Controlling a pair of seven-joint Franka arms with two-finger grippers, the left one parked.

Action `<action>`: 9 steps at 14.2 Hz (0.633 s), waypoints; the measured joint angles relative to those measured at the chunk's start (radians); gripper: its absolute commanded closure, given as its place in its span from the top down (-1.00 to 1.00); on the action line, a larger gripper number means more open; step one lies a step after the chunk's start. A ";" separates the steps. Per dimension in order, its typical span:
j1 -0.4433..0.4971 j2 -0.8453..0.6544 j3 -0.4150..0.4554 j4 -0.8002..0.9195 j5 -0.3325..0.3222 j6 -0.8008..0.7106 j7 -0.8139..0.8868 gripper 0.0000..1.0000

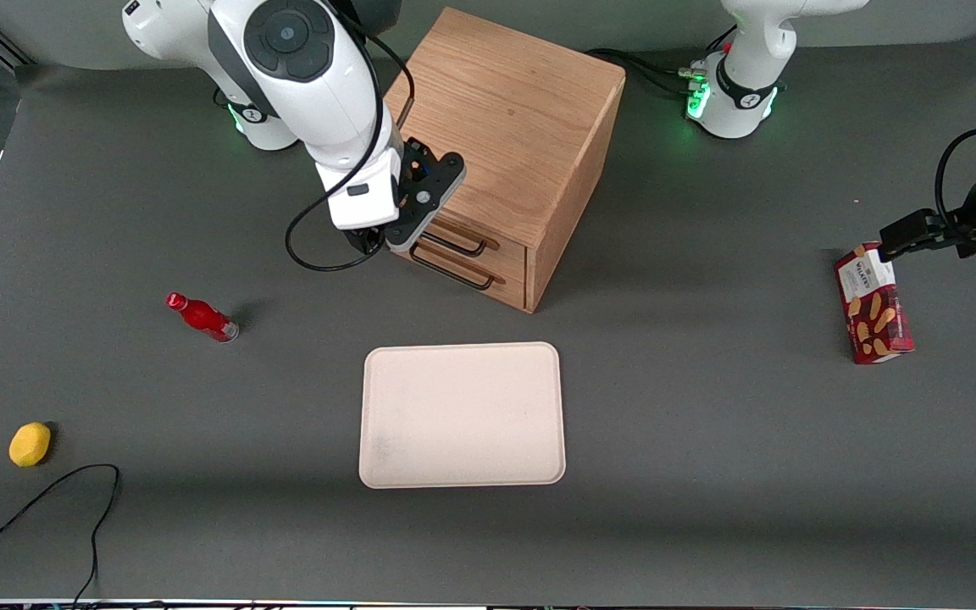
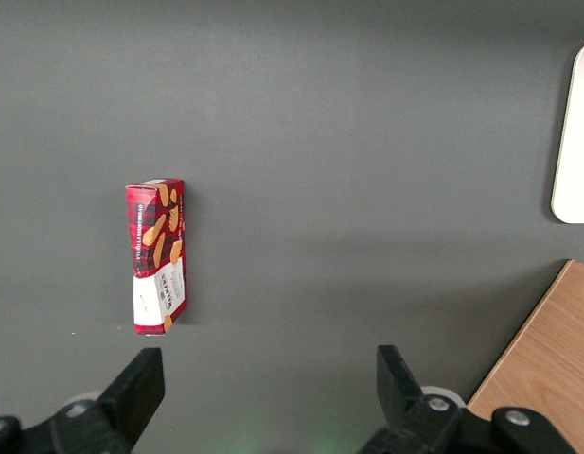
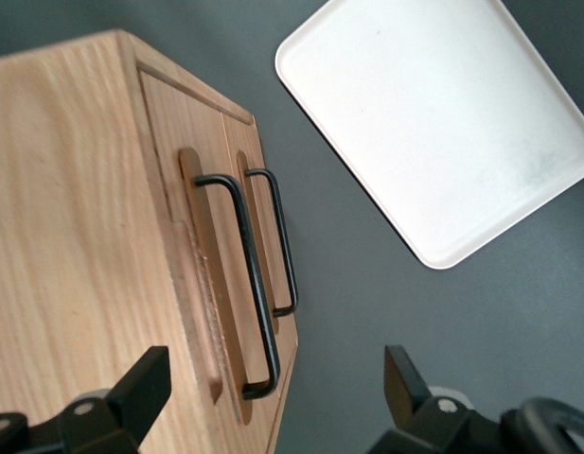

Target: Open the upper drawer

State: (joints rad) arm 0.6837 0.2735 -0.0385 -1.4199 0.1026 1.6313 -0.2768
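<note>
The light oak cabinet (image 1: 505, 110) stands at the back middle of the table, and both its drawers look shut. The upper drawer (image 1: 507, 247) carries a thin black wire handle (image 1: 464, 246); the lower drawer (image 1: 509, 286) sits just under it with a like handle. My right gripper (image 1: 372, 241) hangs in front of the cabinet's front face, at the handles' end toward the working arm. In the right wrist view my gripper (image 3: 273, 367) is open wide and empty. The end of the upper handle (image 3: 254, 284) lies below the fingers, untouched. The lower handle (image 3: 286, 241) is beside it.
A white tray (image 1: 463, 415) lies nearer the camera than the cabinet and also shows in the right wrist view (image 3: 443, 123). A red bottle (image 1: 202, 316), a yellow lemon (image 1: 30, 444) and a black cable (image 1: 47, 500) lie toward the working arm's end. A red biscuit box (image 1: 873, 305) lies toward the parked arm's end.
</note>
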 measured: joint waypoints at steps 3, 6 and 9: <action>-0.009 0.003 -0.005 -0.041 -0.007 0.036 -0.058 1.00; -0.014 0.004 -0.005 -0.076 -0.007 0.066 -0.098 1.00; -0.013 0.005 -0.005 -0.123 -0.007 0.131 -0.103 1.00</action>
State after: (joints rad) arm 0.6705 0.2789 -0.0435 -1.5431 0.0959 1.7620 -0.3795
